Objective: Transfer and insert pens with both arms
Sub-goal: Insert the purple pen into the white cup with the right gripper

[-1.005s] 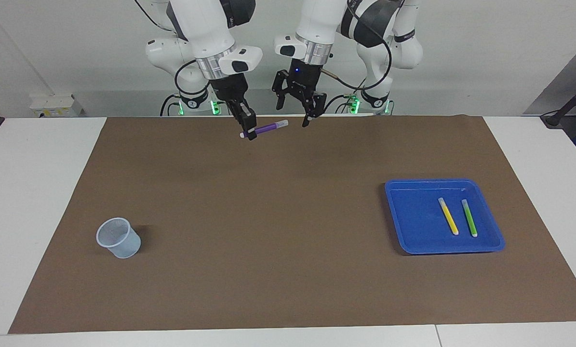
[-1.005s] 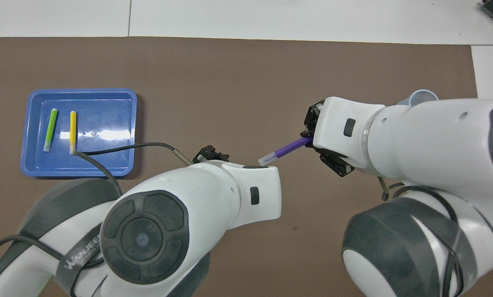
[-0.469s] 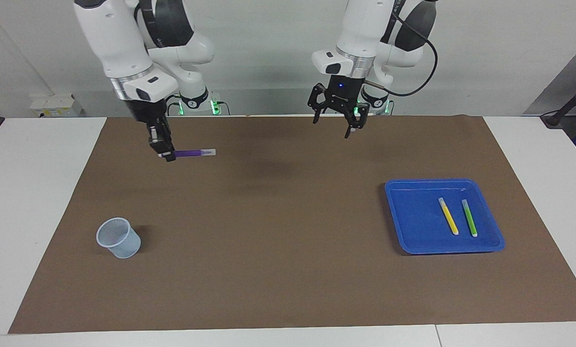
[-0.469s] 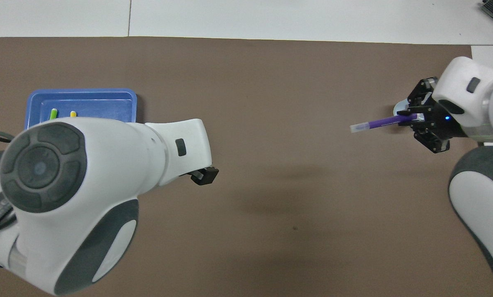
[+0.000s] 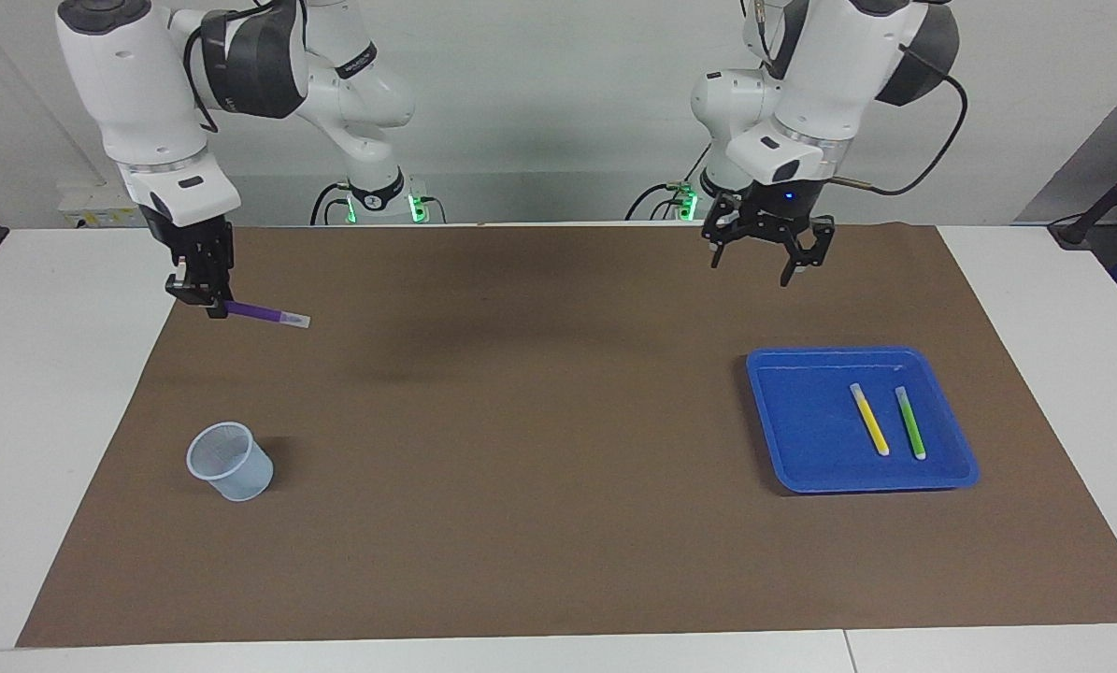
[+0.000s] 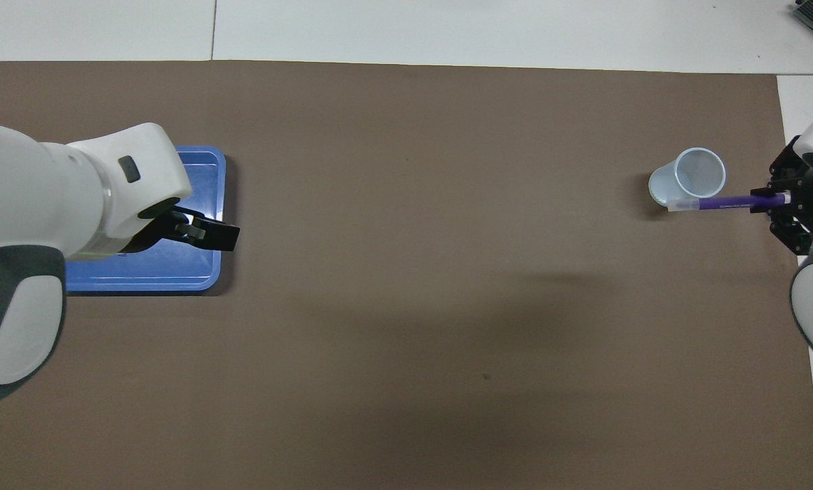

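Noting R gripper (image 5: 210, 304) clamped on purple pen (image 5: 264, 313) above mat's edge; L gripper (image 5: 771, 264) wide open near blue tray (image 5: 801, 374), we see.

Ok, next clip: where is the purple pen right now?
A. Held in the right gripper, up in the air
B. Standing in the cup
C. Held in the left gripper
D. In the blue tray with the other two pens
A: the right gripper is shut on the purple pen, which juts out sideways above the mat; the cup holds no pen, and the tray has only the yellow and green pens.
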Motion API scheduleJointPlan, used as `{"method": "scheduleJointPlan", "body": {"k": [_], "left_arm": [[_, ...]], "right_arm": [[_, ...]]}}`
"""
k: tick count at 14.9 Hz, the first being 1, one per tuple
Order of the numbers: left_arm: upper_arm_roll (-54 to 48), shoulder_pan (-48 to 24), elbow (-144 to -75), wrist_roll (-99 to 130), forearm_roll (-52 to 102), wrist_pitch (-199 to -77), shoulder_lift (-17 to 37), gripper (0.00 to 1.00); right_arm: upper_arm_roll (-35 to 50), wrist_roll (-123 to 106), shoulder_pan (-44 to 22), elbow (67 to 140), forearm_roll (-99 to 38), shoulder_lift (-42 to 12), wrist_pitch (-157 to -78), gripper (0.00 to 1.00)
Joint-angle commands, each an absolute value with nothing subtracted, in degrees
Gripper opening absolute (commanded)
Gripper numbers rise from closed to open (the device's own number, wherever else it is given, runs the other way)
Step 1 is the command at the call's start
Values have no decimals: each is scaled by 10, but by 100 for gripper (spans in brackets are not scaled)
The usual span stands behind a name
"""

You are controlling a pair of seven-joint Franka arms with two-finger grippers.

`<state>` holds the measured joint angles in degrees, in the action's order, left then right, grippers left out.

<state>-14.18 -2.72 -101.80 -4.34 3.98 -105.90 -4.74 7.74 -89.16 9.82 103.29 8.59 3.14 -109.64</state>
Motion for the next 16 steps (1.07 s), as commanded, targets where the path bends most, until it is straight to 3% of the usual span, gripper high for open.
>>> {"method": "scheduleJointPlan", "body": {"k": [1, 7, 12, 16], "left_arm": [[-149, 25, -1024, -35, 35, -1033, -61, 100], [-150, 137, -1027, -38, 34, -1027, -63, 100], [-149, 166, -1063, -38, 33, -1034, -83, 100], [-150, 185, -1102, -41, 33, -1092, -93, 100]], "right_arm": [[86, -853, 105, 1042, 132, 12, -1093, 0], [83, -740, 115, 1034, 187, -47, -1085, 0], [87, -708, 113, 981, 308, -83, -1065, 0], [88, -729, 110, 983, 379, -99, -1095, 0]]}}
